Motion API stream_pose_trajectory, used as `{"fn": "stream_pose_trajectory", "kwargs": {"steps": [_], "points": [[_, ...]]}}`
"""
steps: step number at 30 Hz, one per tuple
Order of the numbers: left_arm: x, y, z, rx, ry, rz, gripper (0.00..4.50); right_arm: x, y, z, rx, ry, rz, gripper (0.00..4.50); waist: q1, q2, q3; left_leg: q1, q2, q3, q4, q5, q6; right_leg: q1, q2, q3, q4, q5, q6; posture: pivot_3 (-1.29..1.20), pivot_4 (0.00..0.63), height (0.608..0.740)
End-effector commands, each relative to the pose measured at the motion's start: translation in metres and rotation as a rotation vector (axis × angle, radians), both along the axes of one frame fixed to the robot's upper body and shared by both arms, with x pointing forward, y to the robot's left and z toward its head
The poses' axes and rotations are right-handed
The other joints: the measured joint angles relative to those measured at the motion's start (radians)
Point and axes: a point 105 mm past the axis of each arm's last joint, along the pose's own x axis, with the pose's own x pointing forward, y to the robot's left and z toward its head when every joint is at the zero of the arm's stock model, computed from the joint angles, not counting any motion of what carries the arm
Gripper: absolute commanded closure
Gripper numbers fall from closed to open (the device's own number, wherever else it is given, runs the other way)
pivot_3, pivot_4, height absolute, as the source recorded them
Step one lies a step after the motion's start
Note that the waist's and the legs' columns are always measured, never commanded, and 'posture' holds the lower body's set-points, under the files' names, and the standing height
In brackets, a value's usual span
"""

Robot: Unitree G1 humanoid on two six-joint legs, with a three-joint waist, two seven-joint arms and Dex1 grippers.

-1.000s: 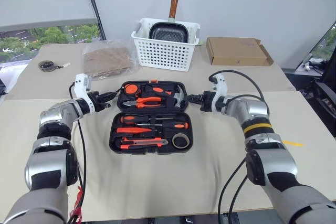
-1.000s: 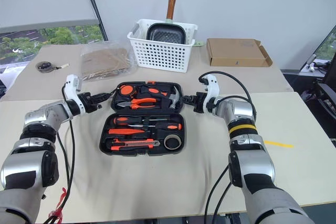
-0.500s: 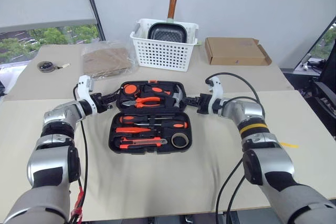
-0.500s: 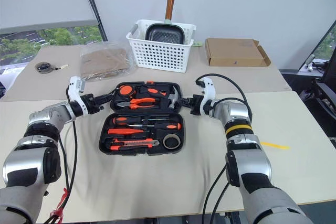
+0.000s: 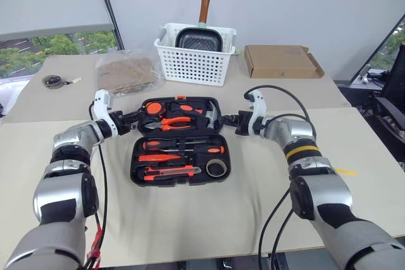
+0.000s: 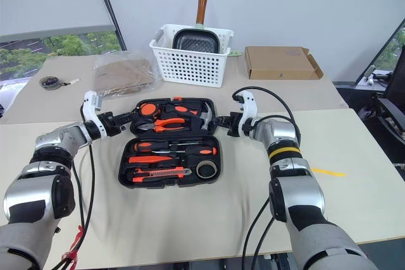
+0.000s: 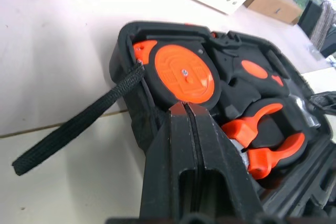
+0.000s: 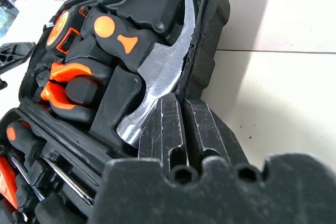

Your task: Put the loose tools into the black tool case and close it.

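The black tool case [image 5: 180,141] lies open on the table [image 5: 354,150], its lid half toward the white basket [image 5: 193,55]. The left gripper [image 7: 186,109] is pressed shut with nothing between its fingers, its tips at the lid half's left edge by the orange tape measure [image 7: 184,73]. The right gripper [image 8: 180,106] is closed on the lid's right rim beside the hammer [image 8: 157,61]. In the near half lie two screwdrivers [image 5: 190,146], a utility knife [image 5: 169,172] and a tape ring [image 5: 216,167]. The basket holds a frying pan [image 5: 201,36].
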Motion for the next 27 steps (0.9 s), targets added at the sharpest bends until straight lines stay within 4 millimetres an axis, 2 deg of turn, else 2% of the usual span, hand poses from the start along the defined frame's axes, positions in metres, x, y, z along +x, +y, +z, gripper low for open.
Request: {"fn": "stream_pose_trajectory", "kwargs": {"steps": [1,4,7,12,16,26,27], "points": [[-0.004,0.011,0.013,-0.045,-0.052,0.002,4.50,0.006,0.003,0.019,0.001,-0.080,0.007,4.47,0.000,0.000,0.000,0.000,0.000,0.000,0.000,0.000,0.000,0.000,0.000,0.000,0.000,0.000,0.000,0.00,0.150,0.700],[-0.004,0.016,0.009,-0.013,-0.055,0.034,3.82,0.006,0.003,0.019,0.002,-0.084,0.006,4.50,0.000,0.000,0.000,0.000,0.000,0.000,0.000,0.000,0.000,0.000,0.000,0.000,0.000,0.000,0.000,0.00,0.150,0.700],[-0.002,0.017,0.002,0.043,-0.045,0.063,2.73,0.006,0.002,0.018,-0.001,-0.085,0.007,4.50,0.000,0.000,0.000,0.000,0.000,0.000,0.000,0.000,0.000,0.000,0.000,0.000,0.000,0.000,0.000,0.00,0.150,0.700],[-0.001,0.015,0.003,0.019,-0.038,0.057,2.73,0.006,0.002,0.018,-0.005,-0.091,0.009,4.50,0.000,0.000,0.000,0.000,0.000,0.000,0.000,0.000,0.000,0.000,0.000,0.000,0.000,0.000,0.000,0.00,0.150,0.700],[0.001,0.015,-0.005,0.048,0.002,0.089,2.73,0.006,0.002,0.018,-0.007,-0.095,0.011,4.50,0.000,0.000,0.000,0.000,0.000,0.000,0.000,0.000,0.000,0.000,0.000,0.000,0.000,0.000,0.000,0.00,0.150,0.700],[0.011,-0.003,-0.006,0.059,0.009,0.086,2.73,0.006,0.000,0.018,-0.011,-0.100,0.007,4.50,0.000,0.000,0.000,0.000,0.000,0.000,0.000,0.000,0.000,0.000,0.000,0.000,0.001,0.000,0.000,0.00,0.150,0.700],[0.012,-0.003,-0.006,0.056,0.006,0.092,3.24,0.006,0.000,0.018,-0.011,-0.101,0.007,4.50,0.000,0.000,0.000,0.000,0.000,0.000,0.000,0.000,0.000,0.000,0.000,0.000,0.001,0.000,0.000,0.00,0.150,0.700]]}}
